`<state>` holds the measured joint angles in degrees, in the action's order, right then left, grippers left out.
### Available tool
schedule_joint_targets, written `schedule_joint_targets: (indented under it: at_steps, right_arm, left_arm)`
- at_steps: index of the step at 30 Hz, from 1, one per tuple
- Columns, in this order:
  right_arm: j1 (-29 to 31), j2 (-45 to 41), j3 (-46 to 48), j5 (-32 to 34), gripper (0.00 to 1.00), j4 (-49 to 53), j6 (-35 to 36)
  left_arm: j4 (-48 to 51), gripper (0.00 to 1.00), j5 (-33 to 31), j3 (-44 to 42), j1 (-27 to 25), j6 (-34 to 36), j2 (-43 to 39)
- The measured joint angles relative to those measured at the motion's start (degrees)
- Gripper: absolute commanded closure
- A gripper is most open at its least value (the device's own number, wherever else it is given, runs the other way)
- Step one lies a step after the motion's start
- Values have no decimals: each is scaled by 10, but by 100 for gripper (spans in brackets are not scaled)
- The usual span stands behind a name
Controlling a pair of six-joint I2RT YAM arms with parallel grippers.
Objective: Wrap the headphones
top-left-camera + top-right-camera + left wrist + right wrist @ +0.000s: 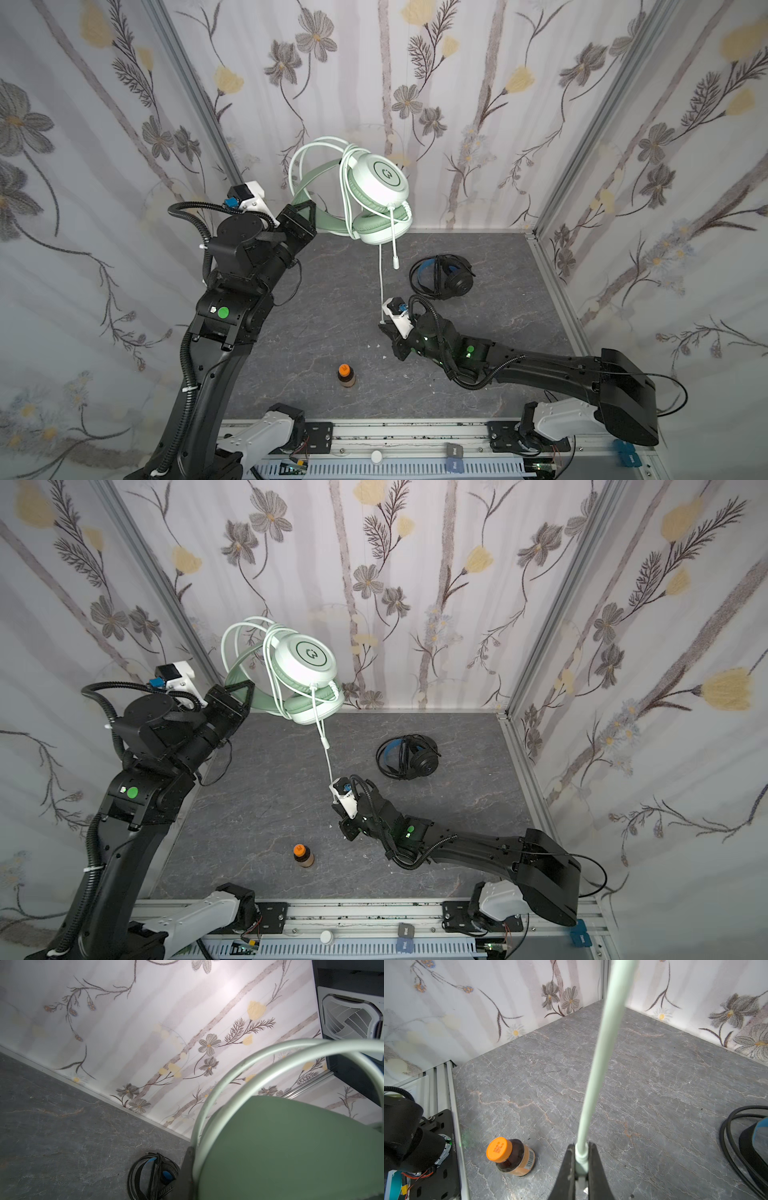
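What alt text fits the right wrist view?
The right claw is shut on a pale cable that runs straight away from it and out of frame. A brown bottle with an orange cap stands upright on the grey marbled table, and part of the black headset lies at the frame's edge.

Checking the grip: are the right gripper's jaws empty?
No, the right gripper has its jaws shut on the white cable.
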<state>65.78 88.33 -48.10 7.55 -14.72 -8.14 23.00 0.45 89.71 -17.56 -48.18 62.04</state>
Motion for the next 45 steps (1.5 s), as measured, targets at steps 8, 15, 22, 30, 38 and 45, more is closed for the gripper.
schedule_joint_targets:
  at_steps: [8,15,22,30,38,45]
  right_arm:
    - [42,50,-74,21,100,65,41]
    - [64,76,-132,34,100,125,65]
    - [108,96,-255,33,100,209,108]
    - [114,78,-409,42,100,320,154]
    - [95,94,-569,97,100,432,214]
    - [46,98,-610,140,100,506,251]
  left_arm:
    - [12,100,-32,-27,11,-70,14]
    - [18,100,-55,-53,12,-87,13]
    - [19,100,-96,-92,12,-32,16]
    - [21,100,-130,-148,12,95,11]
    - [39,100,-131,-196,8,229,-18]
    - [86,100,-101,-212,8,332,-57]
